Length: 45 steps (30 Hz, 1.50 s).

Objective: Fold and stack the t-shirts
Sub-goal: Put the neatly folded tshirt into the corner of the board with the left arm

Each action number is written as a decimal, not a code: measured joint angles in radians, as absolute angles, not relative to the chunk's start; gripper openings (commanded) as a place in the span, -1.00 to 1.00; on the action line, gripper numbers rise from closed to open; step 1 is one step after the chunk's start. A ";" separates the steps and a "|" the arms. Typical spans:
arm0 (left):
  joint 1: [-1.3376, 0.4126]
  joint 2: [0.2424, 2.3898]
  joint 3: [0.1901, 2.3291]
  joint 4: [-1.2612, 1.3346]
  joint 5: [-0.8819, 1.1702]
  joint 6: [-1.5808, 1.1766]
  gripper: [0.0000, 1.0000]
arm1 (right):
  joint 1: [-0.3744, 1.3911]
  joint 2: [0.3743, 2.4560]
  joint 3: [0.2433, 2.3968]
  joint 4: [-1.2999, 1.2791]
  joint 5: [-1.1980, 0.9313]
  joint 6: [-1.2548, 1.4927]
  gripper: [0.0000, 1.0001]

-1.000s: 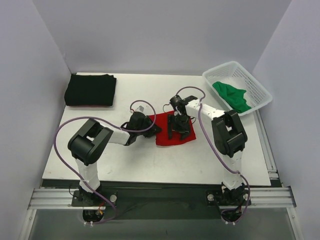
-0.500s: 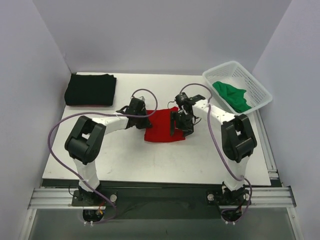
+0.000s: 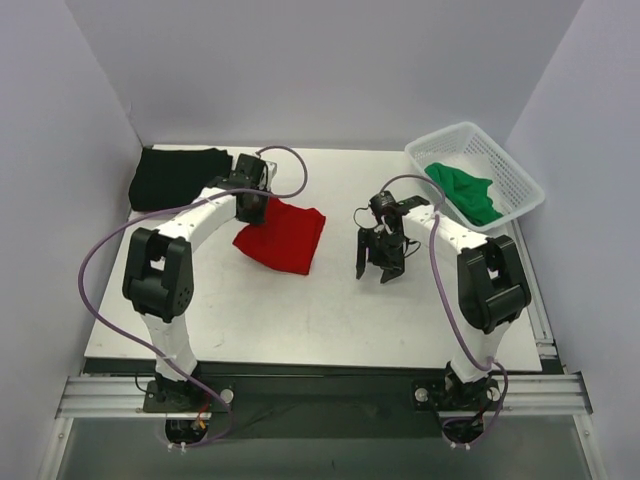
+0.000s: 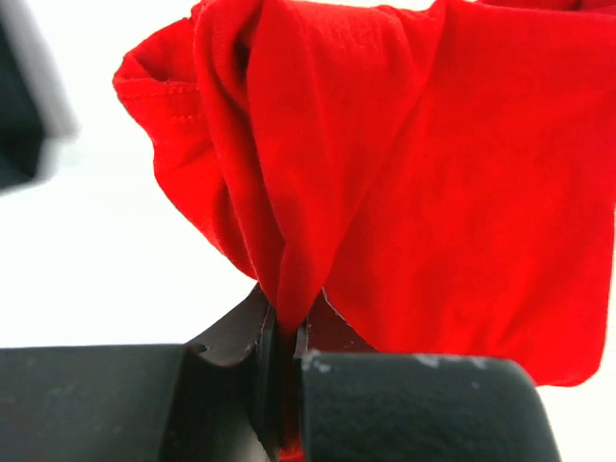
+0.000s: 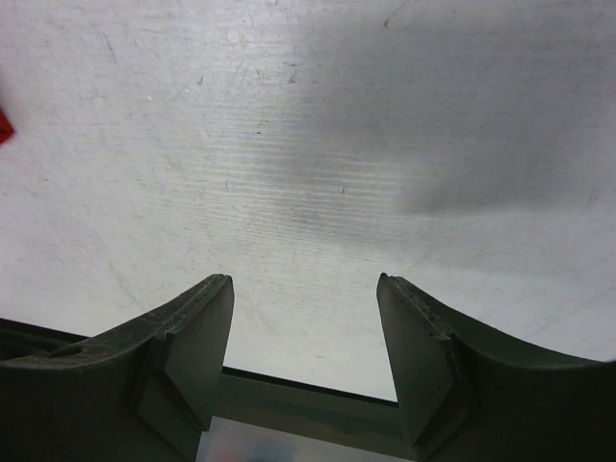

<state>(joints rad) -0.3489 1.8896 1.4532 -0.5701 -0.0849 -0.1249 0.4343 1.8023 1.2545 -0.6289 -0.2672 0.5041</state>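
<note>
Rear-left of the table (image 3: 300,325): the L gripper (image 3: 252,205) is clamped on a pinch of the red tee (image 3: 285,235). The cloth hangs from it in a loose, bunched sheet that spreads toward the table's centre. From where I stand I can't tell whether its low edge rests on the tabletop.

Seen close from the L wrist cam, the fingers (image 4: 231,337) are shut tight w/ a thick fold of red tee (image 4: 385,173) squeezed between them. The fabric is gathered into deep creases, w/ a stitched hem curling at upper left.

The black tee (image 3: 180,178) lies folded flat in the rear-left corner, just beside the L gripper and the red one.

The R gripper (image 3: 375,268) hangs right of centre, well apart from the red tee, pointing down w/ jaws spread. In the R wrist cam the R gripper (image 5: 303,281) frames only bare, scuffed tabletop, w/ a sliver of red at the far left edge.

The green tee (image 3: 462,190) sits crumpled in the white mesh basket (image 3: 470,128) at the rear-right corner.
</note>
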 measured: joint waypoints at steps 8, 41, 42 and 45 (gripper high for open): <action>-0.323 1.933 1.626 -0.684 -0.197 0.102 -1.00 | 0.434 1.800 1.236 -0.629 -0.267 0.505 0.24; -0.075 2.132 2.421 -0.977 -0.065 0.253 -1.00 | 0.445 1.782 1.168 -0.628 -0.267 0.523 0.23; -0.059 2.136 2.421 -0.976 -0.047 0.247 -1.00 | 0.447 1.782 1.166 -0.628 -0.267 0.523 0.23; -0.006 2.158 2.423 -0.972 0.015 0.226 -1.00 | 0.453 1.777 1.156 -0.628 -0.267 0.524 0.23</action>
